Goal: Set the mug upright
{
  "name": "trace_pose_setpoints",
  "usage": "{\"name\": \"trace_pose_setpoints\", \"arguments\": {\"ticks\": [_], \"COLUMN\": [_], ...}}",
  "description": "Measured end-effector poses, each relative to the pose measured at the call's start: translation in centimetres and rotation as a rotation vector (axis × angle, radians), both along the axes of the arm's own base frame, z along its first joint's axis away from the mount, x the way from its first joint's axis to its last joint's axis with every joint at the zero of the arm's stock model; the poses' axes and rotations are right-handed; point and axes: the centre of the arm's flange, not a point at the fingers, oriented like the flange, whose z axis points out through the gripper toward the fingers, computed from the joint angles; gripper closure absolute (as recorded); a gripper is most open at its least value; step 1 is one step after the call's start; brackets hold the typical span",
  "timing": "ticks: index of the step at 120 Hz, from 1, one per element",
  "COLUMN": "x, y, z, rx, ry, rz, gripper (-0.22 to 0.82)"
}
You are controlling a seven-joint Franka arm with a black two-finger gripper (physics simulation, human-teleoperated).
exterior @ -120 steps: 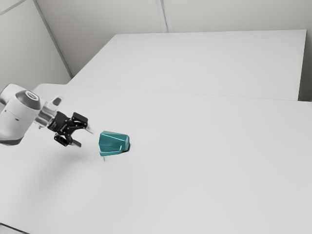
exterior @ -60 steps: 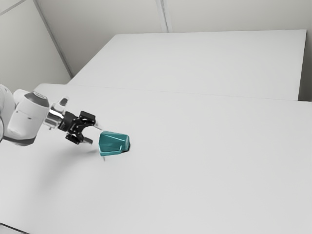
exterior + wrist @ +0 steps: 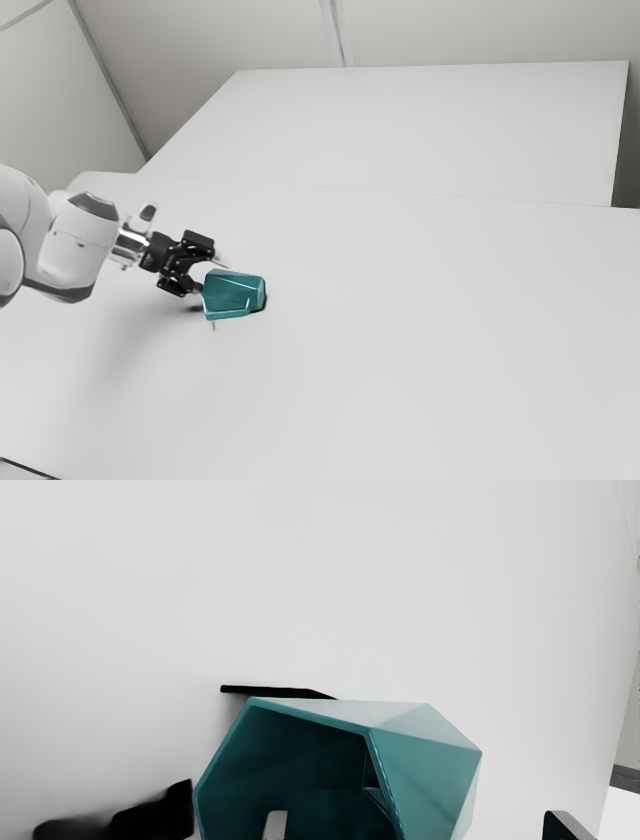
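Fingers spread, the open gripper holds nothing; one tip is in or before the mouth of the mug, the other outside it. The mug lies on its side on the table, mouth toward the gripper. Position looks nearly right; gripping, tipping and standing it up remain.

Pincer moved toward exterior view's right, now at open end of mug.
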Motion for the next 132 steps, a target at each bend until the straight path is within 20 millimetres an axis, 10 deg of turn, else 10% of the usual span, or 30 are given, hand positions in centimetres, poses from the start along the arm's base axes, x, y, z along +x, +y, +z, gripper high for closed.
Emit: {"name": "trace_pose_setpoints", "arguments": {"ticks": [69,132], "x": [1.5,3.8], "y": [-1.2,-4.0], "z": [0.7,5.2], "rx": [-0.006,-0.006], "ry": [-0.053,-0.145], "rz": [-0.019,-0.076], "gripper": [0.66,0.75]}}
